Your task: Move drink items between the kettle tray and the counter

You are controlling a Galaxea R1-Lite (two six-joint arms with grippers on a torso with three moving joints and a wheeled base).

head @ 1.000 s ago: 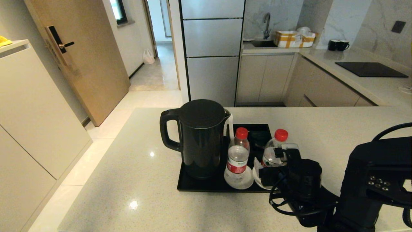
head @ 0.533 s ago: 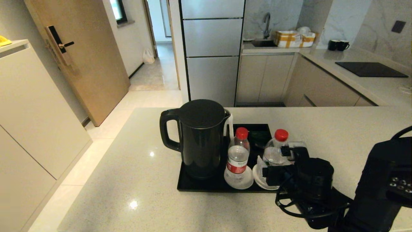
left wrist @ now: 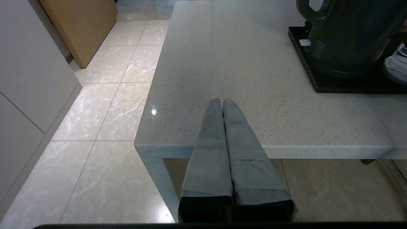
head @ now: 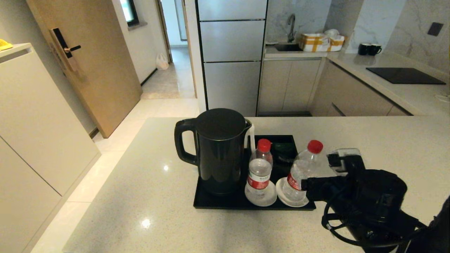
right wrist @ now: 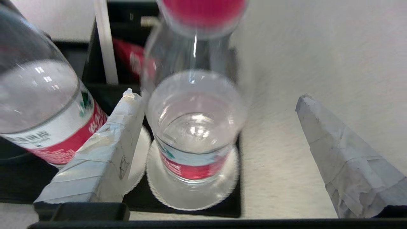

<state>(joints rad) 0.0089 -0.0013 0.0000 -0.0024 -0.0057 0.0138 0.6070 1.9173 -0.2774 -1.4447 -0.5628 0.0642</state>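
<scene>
A black tray [head: 225, 203] sits on the beige surface [head: 147, 196], toward the middle of the head view. On the tray's 9 o'clock side stands a tall black kettle [head: 218, 151] with its lid on and its loop handle turned to 9 o'clock. Just beside it at 3 o'clock, one water bottle [head: 259, 172] with a red cap stands upright on a white saucer [head: 261, 201]. A second bottle [head: 303, 168] stands on another saucer [head: 281, 191] at the tray's 3 o'clock end and leans, its cap tipped toward 2 o'clock over the tray edge.

The right hand [right wrist: 219, 127] is at 4 o'clock from the tray, low over the surface, its taped fingers spread wide. In the right wrist view one finger [right wrist: 105, 152] lies in the gap between the two bottles, close against the leaning bottle's side, while the other finger [right wrist: 343, 159] is well apart from it out over the bare surface. The bottle is between the fingers but not clamped.

The left hand [left wrist: 221, 103] is outside the head view; in the left wrist view it hangs at the near edge of the surface, at 8 o'clock from the tray and well apart from it, its two grey fingers pressed together with nothing between them. The kettle's base and the tray's corner show at the far side of that view.
</scene>
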